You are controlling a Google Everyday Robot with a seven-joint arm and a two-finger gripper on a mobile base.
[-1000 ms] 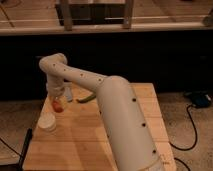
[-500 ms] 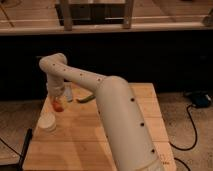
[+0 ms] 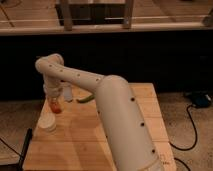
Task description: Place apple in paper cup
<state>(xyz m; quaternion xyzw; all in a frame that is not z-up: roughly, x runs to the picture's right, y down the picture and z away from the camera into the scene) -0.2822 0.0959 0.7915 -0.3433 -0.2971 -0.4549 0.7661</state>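
Observation:
The apple (image 3: 56,107) is small and orange-red. It sits between the fingers of my gripper (image 3: 54,104) at the left side of the wooden table (image 3: 85,135). The gripper points down and is shut on the apple, holding it well above the tabletop. The short white paper cup (image 3: 48,123) stands upright on the table just in front of and slightly left of the apple, and I cannot tell whether the two touch. My white arm (image 3: 120,120) reaches in from the lower right and covers much of the table.
A long green vegetable (image 3: 86,99) lies on the table right of the gripper, partly behind the arm. A pale grey cloth lies just behind the gripper. A dark wall and shelf lie beyond the table. Cables (image 3: 192,125) run on the floor at the right.
The gripper with the apple has barely moved. The cup and the vegetable have not moved.

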